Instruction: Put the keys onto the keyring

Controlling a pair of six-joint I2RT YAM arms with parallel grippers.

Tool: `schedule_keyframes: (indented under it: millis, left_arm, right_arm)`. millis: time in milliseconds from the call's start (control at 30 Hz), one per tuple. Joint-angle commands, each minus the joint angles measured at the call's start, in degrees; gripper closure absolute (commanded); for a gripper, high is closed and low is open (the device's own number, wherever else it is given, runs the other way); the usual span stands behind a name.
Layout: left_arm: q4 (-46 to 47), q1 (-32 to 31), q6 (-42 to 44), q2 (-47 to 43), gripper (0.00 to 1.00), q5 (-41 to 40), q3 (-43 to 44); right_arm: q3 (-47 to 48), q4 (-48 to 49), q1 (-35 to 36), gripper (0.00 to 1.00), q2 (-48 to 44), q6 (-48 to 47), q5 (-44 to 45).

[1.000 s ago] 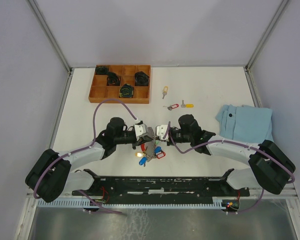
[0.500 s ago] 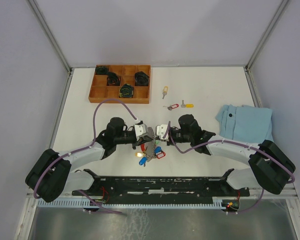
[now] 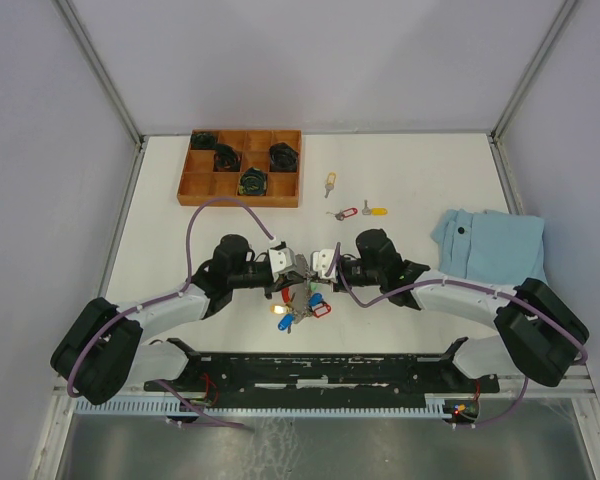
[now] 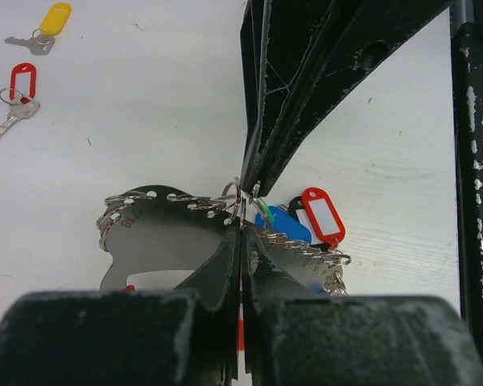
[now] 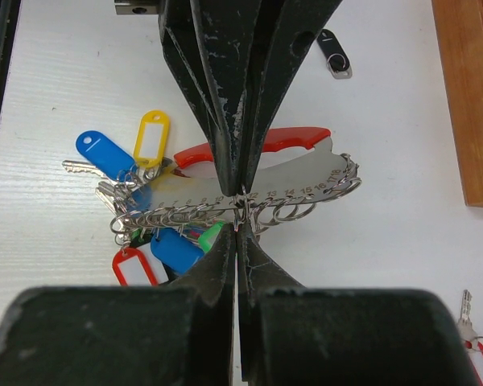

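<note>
The keyring, a numbered grey metal band with a red strap and several coloured tags, lies at the table's near middle. My left gripper and right gripper meet tip to tip above it. In the left wrist view my left gripper is shut on a small split ring at the band's edge. In the right wrist view my right gripper is shut on a ring of the band from the opposite side. Three loose keys lie farther back: a red-tagged key, a yellow-tagged key and another key.
A wooden compartment tray with black items stands at the back left. A folded blue cloth lies at the right. A small black fob lies near the bunch. A black rail runs along the near edge.
</note>
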Motion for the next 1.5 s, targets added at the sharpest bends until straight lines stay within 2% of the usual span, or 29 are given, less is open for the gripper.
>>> schedule_keyframes:
  millis: [0, 700, 1467]
  left_arm:
    - [3.78, -0.28, 0.54, -0.21, 0.97, 1.54, 0.64]
    - [3.78, -0.31, 0.45, 0.05, 0.97, 0.78, 0.68]
    - [3.96, -0.30, 0.54, 0.42, 0.97, 1.13, 0.81]
  right_arm:
    - [0.93, 2.57, 0.03, 0.99, -0.56, 0.94, 0.54]
    - [-0.11, 2.73, -0.25, 1.00, -2.27, 1.31, 2.59]
    - [0.96, 1.83, -0.31, 0.99, -1.09, 1.34, -1.02]
